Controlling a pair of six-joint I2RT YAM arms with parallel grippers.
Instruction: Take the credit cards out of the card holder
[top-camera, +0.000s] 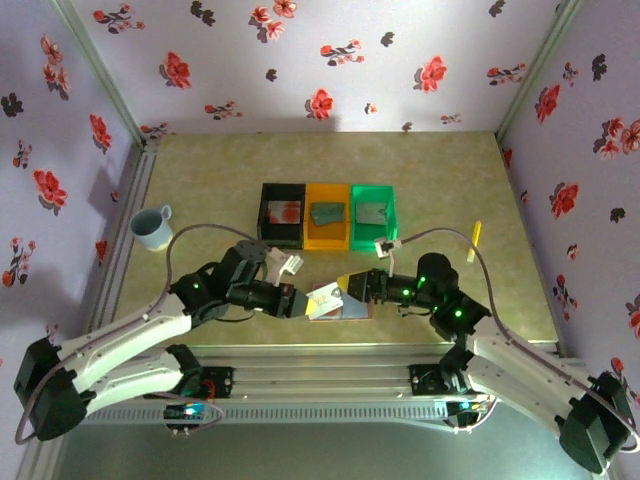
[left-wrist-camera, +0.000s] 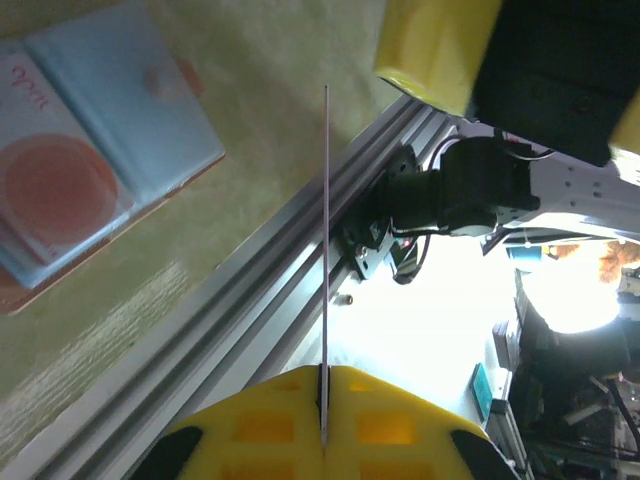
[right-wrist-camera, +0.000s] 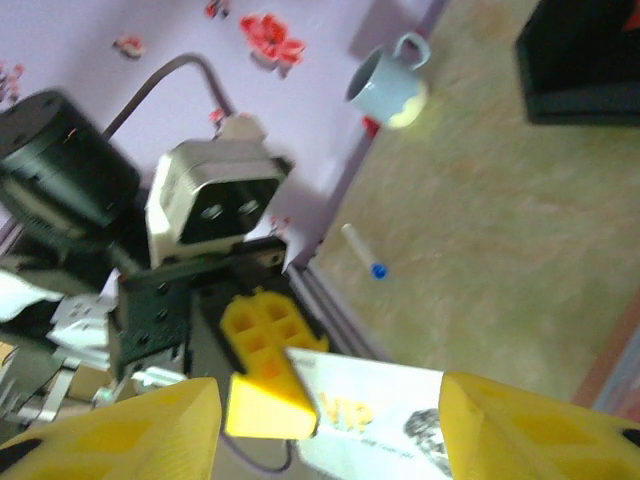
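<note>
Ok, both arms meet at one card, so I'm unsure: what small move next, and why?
Probably bring the right gripper on over the credit card and close it. Its jaws stand open either side of the card, while the left gripper is shut on it, so this is likely a handover from left to right.

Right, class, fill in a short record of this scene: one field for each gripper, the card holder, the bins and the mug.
left gripper: shut on a credit card, seen edge-on from its wrist
right gripper: open, one finger on either side of that credit card
card holder: lying open on the table, blue-grey inside up
second card: in the card holder, orange blotch showing
bins: black bin, orange bin, green bin, side by side beyond the card holder
mug: upright, at the table's left edge
</note>
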